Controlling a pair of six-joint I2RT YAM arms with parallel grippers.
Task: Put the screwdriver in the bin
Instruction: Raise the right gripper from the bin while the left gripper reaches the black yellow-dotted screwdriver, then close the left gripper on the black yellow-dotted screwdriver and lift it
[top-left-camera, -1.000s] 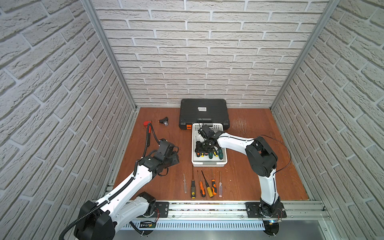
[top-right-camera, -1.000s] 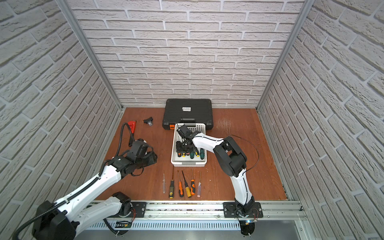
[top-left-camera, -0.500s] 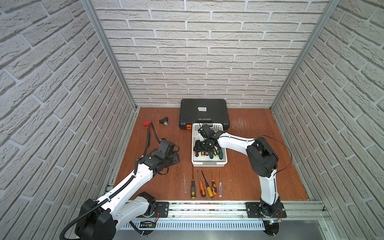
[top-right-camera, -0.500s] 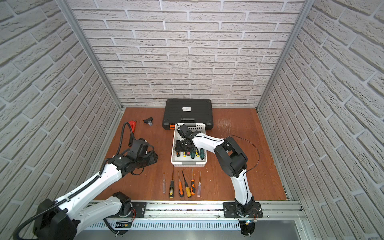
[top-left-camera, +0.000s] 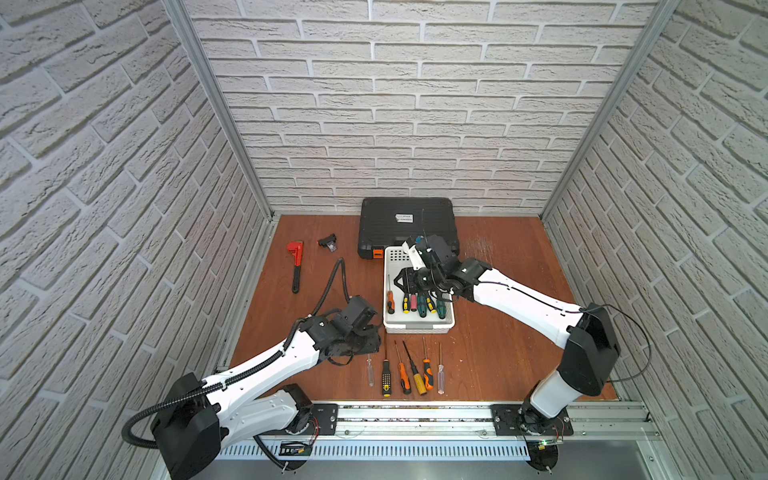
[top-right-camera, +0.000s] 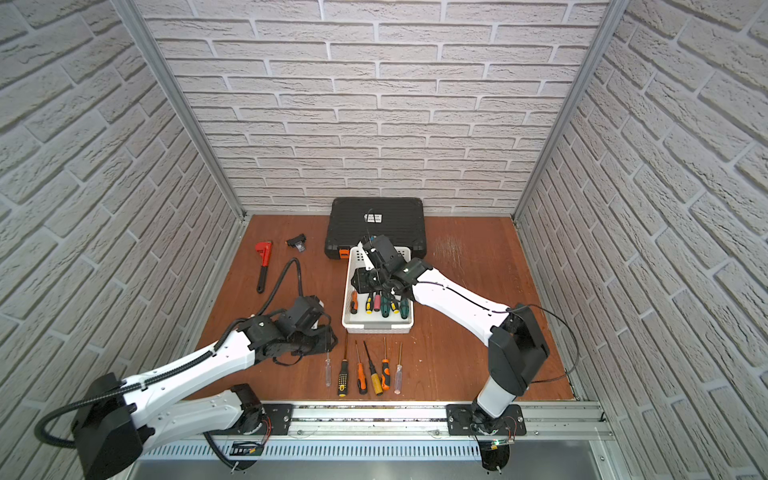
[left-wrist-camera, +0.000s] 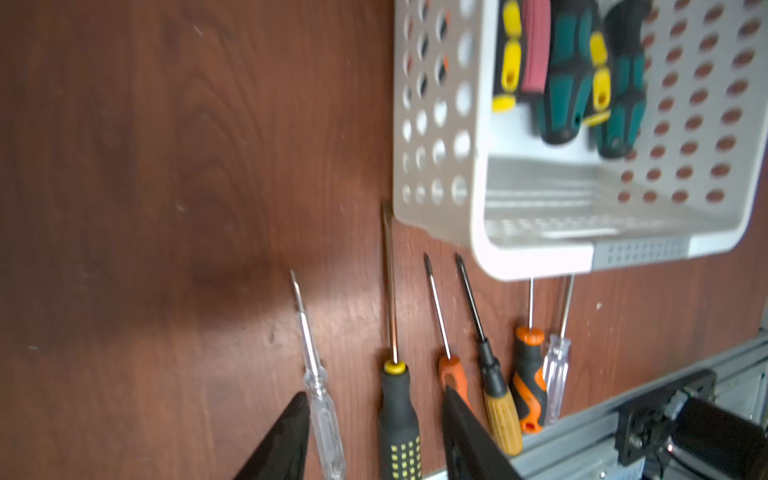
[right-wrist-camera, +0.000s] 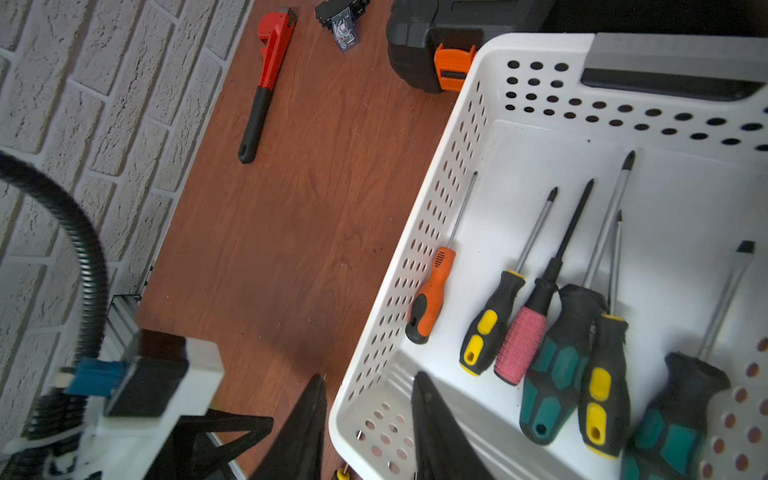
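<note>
At the far left a red pipe wrench with a black handle (top-left-camera: 295, 266) lies on the brown wooden table (top-left-camera: 498, 353). The left gripper (left-wrist-camera: 374, 392) hovers low over the left end of a row of six loose screwdrivers (top-left-camera: 386, 374), its black fingers (left-wrist-camera: 286, 440) spread apart with nothing between them. Just behind that row stands the white perforated plastic bin (top-left-camera: 417, 329) holding six more screwdrivers (right-wrist-camera: 557, 365). The right gripper (right-wrist-camera: 365, 399) hangs over the bin's left side, its jaws partly open and empty, in front of the black ribbed tool case (top-left-camera: 407, 220).
</note>
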